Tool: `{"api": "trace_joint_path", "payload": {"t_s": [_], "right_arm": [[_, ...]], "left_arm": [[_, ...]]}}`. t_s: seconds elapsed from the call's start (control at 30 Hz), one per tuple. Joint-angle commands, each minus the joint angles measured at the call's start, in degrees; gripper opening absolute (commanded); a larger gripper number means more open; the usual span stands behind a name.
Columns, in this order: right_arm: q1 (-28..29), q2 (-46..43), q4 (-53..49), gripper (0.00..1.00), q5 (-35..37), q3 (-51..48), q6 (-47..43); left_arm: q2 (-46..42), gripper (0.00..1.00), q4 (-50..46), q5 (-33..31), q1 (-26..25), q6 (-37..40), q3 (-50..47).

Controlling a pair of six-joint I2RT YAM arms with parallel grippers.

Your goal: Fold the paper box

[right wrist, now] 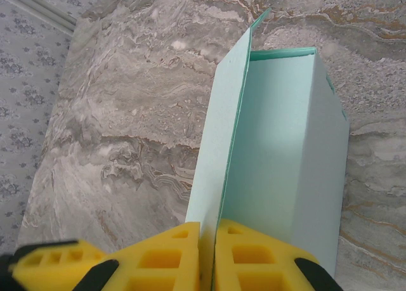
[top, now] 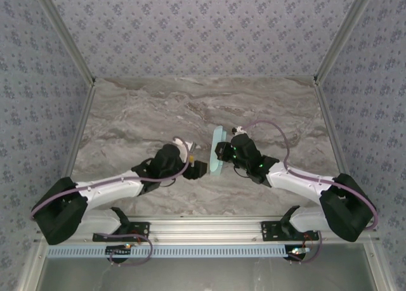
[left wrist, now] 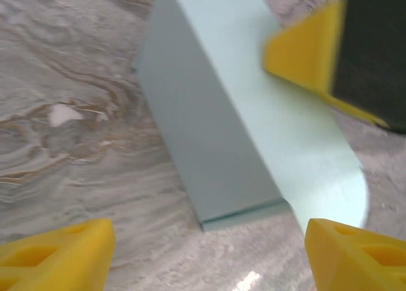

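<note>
Mid-fold: the right gripper (right wrist: 208, 253) clamped a wall of the light blue thin cardboard paper box (right wrist: 279, 145); the left gripper (left wrist: 203, 259) gaped empty. Next move likely needed the rounded flap (left wrist: 336, 183) tucked.

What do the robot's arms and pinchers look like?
The left arm and right arm are white tubes with chunky black joints. A purple cable runs along each one, and tiny green lights glow near the right wrist. The right gripper and left gripper have bright yellow wedge-shaped fingers with little hollow pockets.
</note>
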Motion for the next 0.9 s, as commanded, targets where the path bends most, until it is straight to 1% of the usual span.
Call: {"api": "trace_joint_path", "payload": {"t_s": [0.0,0.13,0.27,0.5,0.87], "right_arm": [[0.3,1.6,-6.7,0.13,2.4,-0.8,-0.7],[0.2,1.6,-7.0,0.12,2.3,-0.4,-0.8],[0.2,1.7,-7.1,0.12,2.5,-0.4,-0.8],[0.2,1.6,-7.3,0.12,2.6,-0.2,-1.0],[0.2,1.8,-6.7,0.12,2.5,-0.3,-0.8]], "left_arm": [[-0.5,0.8,6.7,-8.1,-4.4,6.3,-1.0],[2.8,0.83,9.6,-18.2,-10.3,12.3,0.2],[7.7,0.86,12.2,-24.9,-13.2,15.1,2.2],[14.7,0.87,18.5,-28.9,-16.7,17.0,4.4],[22.2,0.87,25.6,-35.6,-17.4,18.9,6.4]]}}
